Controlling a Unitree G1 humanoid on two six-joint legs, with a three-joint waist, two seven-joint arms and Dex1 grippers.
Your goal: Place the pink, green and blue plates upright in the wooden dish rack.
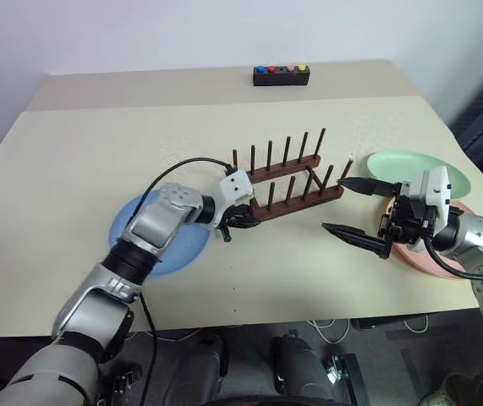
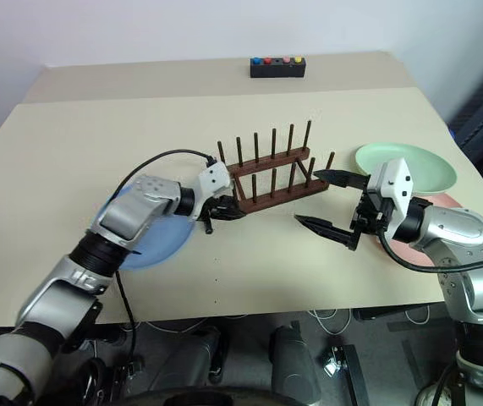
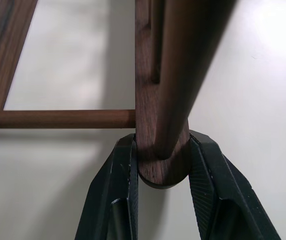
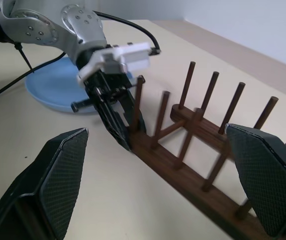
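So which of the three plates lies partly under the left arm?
The blue plate: it lies flat beside the rack's left end, under the left arm. The green plate and pink plate lie by the right gripper.

Beige bench (image 1: pixel 72 169), holding: dark wooden rack (image 1: pixel 288 179) at centre, pegs upright, no plates in it; blue plate (image 1: pixel 161 249) flat, left of rack, partly under the left arm; green plate (image 1: pixel 414 169) flat at right; pink plate (image 1: pixel 419 254) flat just nearer, behind right pincer (image 1: pixel 355 211), fingers wide apart. Left pincer (image 1: pixel 239 222) at the rack's near-left end. Black button box (image 1: pixel 281 76) at far edge.

Left pincer (image 1: pixel 239 222) clamped shut, right pincer (image 1: pixel 358 211) spread wide, level
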